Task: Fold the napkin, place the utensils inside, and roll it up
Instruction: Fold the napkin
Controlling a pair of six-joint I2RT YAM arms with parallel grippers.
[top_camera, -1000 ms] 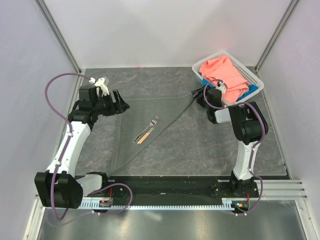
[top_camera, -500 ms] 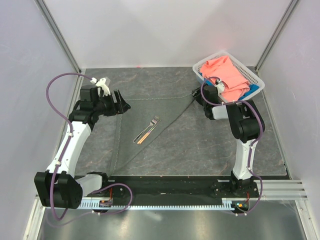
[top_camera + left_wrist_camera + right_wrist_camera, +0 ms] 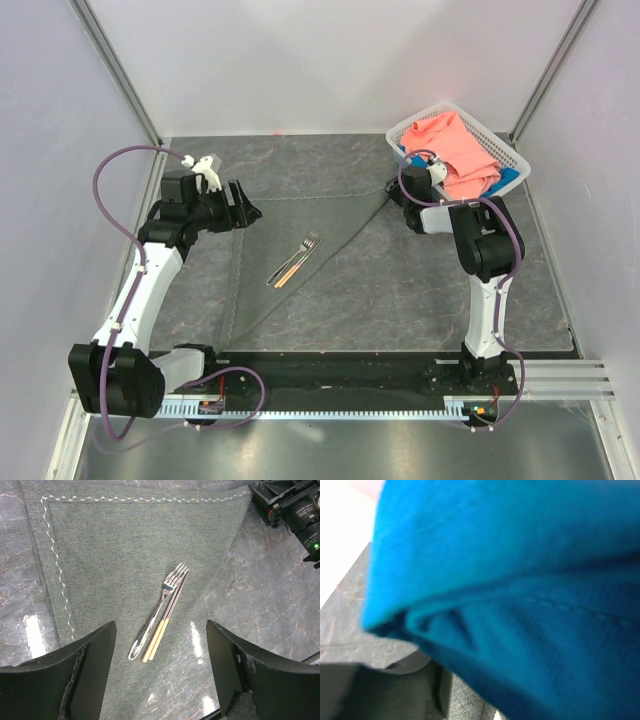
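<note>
Left tool (image 3: 160, 647) spread, idle; right tool (image 3: 393, 190), grip indeterminate, at napkin's (image 3: 115, 555) upper-right corner. Napkin judged limp, light: pinch hem corner.

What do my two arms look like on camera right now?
The left arm and right arm have black joints and white links, each with a looping purple cable. The left end effector has broad matte-black fingers and a white fitting behind it.
</note>
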